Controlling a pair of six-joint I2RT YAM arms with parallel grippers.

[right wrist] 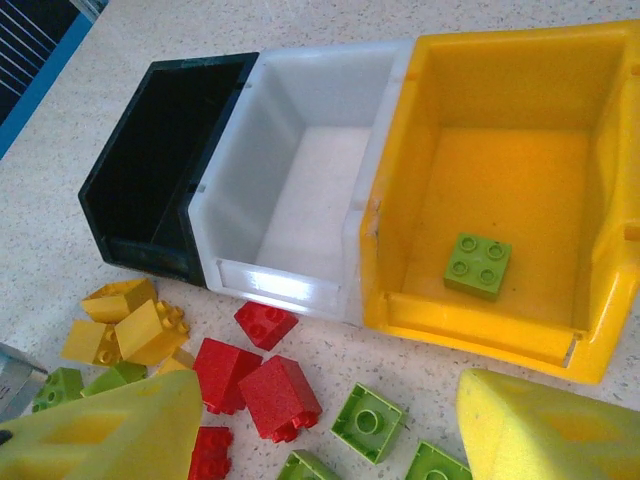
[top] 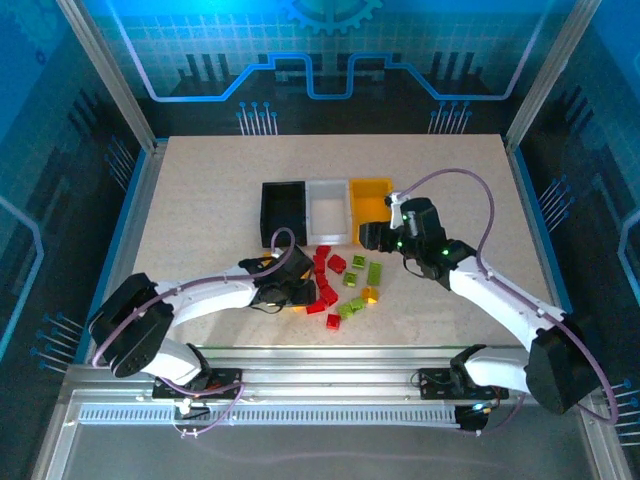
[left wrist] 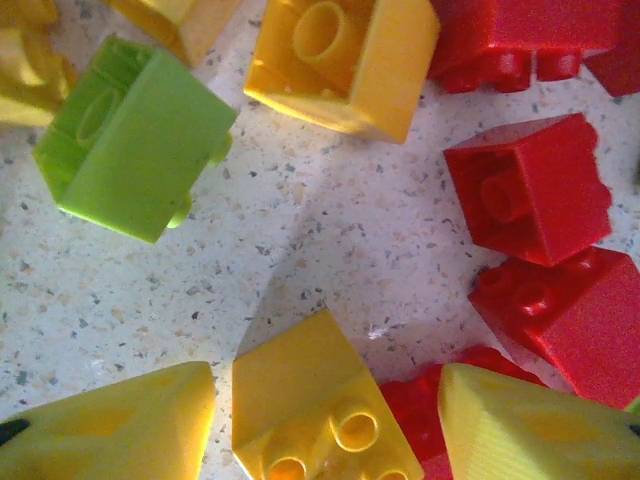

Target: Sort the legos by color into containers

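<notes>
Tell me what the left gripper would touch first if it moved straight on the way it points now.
Probably the yellow brick that lies between the open fingers of the left gripper; beyond it the table, though depth is unclear.

The legos (left wrist: 130, 150) are smooth, faintly glossy plastic. The white container (right wrist: 300, 200), at twelve o'clock from them, gleams likewise. The table (left wrist: 300, 230) is matt and speckled.

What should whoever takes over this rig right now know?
Left gripper: open, low over the pile, straddling a yellow brick, not gripping.
Right gripper: open, empty, facing the bins.
Row: black bin, white bin, yellow bin.
Done: one green brick lies in the yellow bin.
Left: the pile's red, green and yellow bricks, loose on the table before the bins.
</notes>
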